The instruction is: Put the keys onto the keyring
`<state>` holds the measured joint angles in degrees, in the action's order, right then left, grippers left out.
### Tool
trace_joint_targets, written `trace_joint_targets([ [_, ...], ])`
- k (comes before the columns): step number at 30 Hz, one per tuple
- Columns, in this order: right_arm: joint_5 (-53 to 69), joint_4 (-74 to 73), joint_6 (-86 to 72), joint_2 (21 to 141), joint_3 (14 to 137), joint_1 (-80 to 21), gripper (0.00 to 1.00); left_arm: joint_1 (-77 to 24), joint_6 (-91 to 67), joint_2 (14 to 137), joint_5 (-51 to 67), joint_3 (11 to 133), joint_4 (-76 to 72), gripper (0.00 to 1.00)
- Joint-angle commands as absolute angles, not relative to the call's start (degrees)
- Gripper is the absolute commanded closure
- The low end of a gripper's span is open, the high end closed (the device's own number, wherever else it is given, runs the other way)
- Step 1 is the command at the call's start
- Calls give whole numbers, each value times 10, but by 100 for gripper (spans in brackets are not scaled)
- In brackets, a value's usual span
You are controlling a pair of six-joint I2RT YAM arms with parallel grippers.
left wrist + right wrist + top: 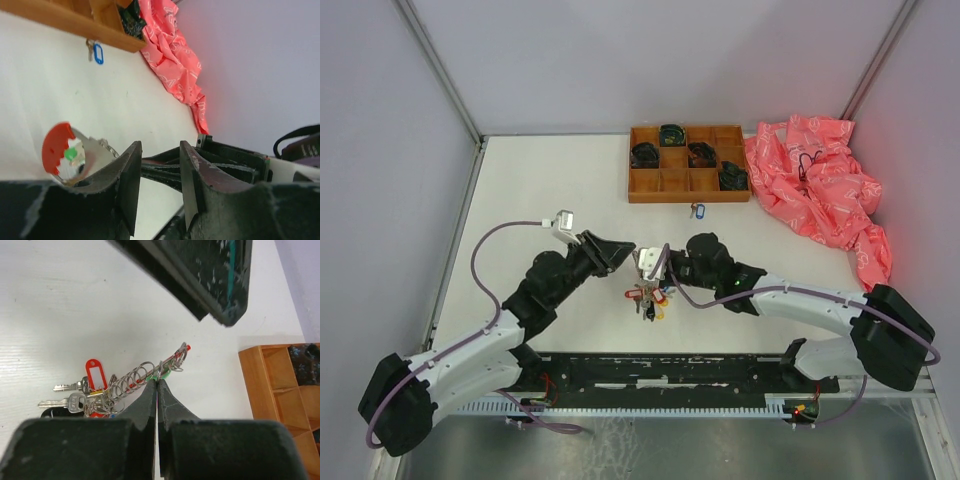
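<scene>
Just beyond the arms' bases, near the middle of the white table (pixel 520 180), a bunch of keys (pixel 70 401) lies with a red tag (pixel 93 374) among them. They are strung on a run of small silvery loops. From the right side, the right gripper (pixel 157 384) has its jaws pressed fully together. It pinches the thin wire of the keyring (pixel 165 369) at the far end of that run, and a bit of green tag (pixel 171 372) shows just behind the ring. Facing it from the left, tip close to tip, the left gripper (pixel 159 150) stands partly open, with a clear gap between its fingers and nothing in them. A curved red key tag (pixel 54 147) shows just beside it. Farther back, one blue-tagged key (pixel 697 210) lies alone, just in front of the wooden compartment tray (pixel 665 197). A crumpled pink plastic bag (pixel 820 190) lies to the tray's right.
</scene>
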<state>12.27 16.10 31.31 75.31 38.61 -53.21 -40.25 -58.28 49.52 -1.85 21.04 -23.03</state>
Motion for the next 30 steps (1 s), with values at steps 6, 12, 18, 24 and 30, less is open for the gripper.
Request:
trace_joint_targets([
  [6, 219, 129, 285, 719, 400, -493, 99, -402, -221, 479, 53, 170, -341, 54],
  [12, 252, 179, 235, 715, 384, -476, 99, -402, -105, 483, 112, 115, -435, 54],
  [18, 296, 272, 182, 732, 370, -461, 99, -402, -73, 502, 140, 94, -476, 55],
  [24, 322, 281, 177, 738, 366, -456, 99, -403, -16, 527, 140, 70, -538, 57],
  [30, 343, 279, 181, 734, 362, -448, 99, -401, 76, 555, 189, 64, -581, 57],
])
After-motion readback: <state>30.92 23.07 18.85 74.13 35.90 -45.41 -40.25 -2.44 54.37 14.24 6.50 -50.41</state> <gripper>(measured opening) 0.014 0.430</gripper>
